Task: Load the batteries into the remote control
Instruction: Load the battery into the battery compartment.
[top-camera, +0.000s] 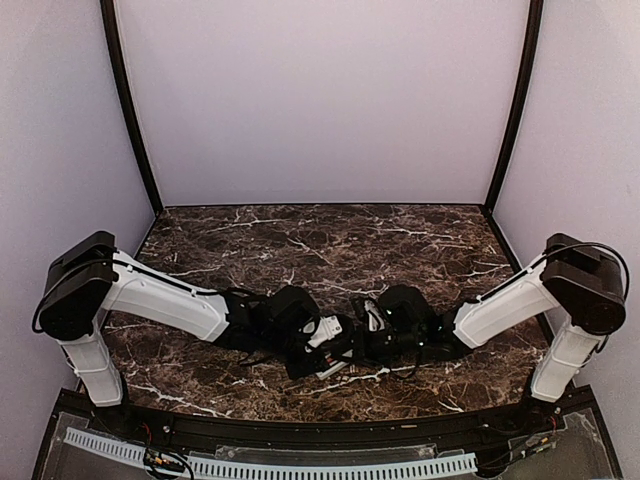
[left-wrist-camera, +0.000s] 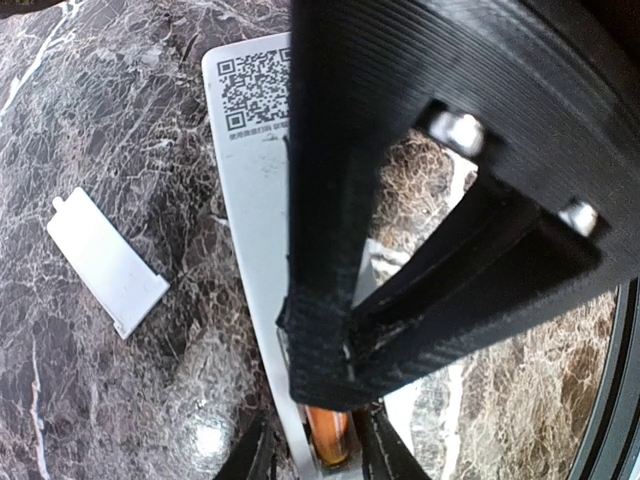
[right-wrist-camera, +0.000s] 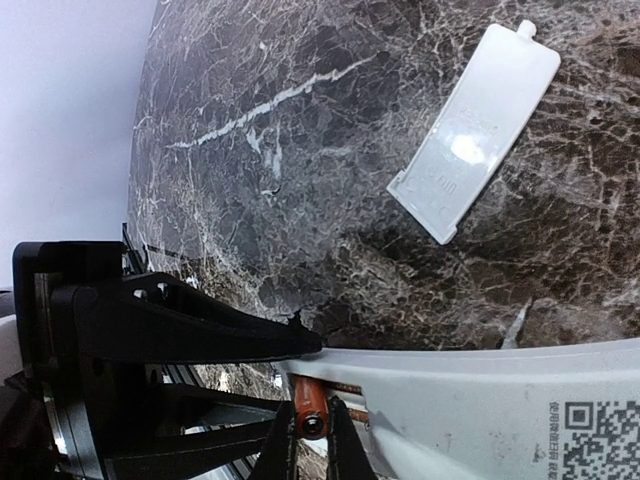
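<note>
Remote control (left-wrist-camera: 255, 210) lies label-up; left end effector (left-wrist-camera: 320, 330) clenched on it, right end effector (left-wrist-camera: 312, 462) grasping orange battery (left-wrist-camera: 328, 437).

Both arms reach inward, left fingers (left-wrist-camera: 330, 300) and right fingers (right-wrist-camera: 300, 435) nearly meeting.

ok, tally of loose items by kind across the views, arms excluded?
White remote control, label side up: 1
White flat cover piece, lying apart from the remote: 1
Orange battery, at the remote's end: 1
Blue battery: 0 visible
Total: 3
</note>
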